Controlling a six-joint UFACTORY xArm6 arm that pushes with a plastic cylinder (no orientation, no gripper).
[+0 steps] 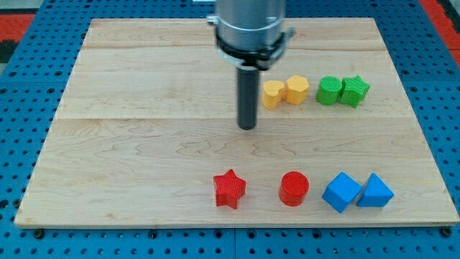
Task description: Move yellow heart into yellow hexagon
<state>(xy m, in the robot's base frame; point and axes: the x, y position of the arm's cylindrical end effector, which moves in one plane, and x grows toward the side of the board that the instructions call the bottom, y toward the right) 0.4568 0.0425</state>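
The yellow heart (272,94) lies on the wooden board right of centre, touching the yellow hexagon (297,89) on its right. My tip (247,127) rests on the board just left of and a little below the heart, with a small gap between them. The rod rises to the arm's grey body at the view's top.
A green round block (329,91) and a green star (354,91) sit right of the hexagon. Along the view's bottom are a red star (229,189), a red cylinder (294,188), a blue cube (341,191) and a blue triangle (375,191). The wooden board's (144,108) edges border a blue pegboard.
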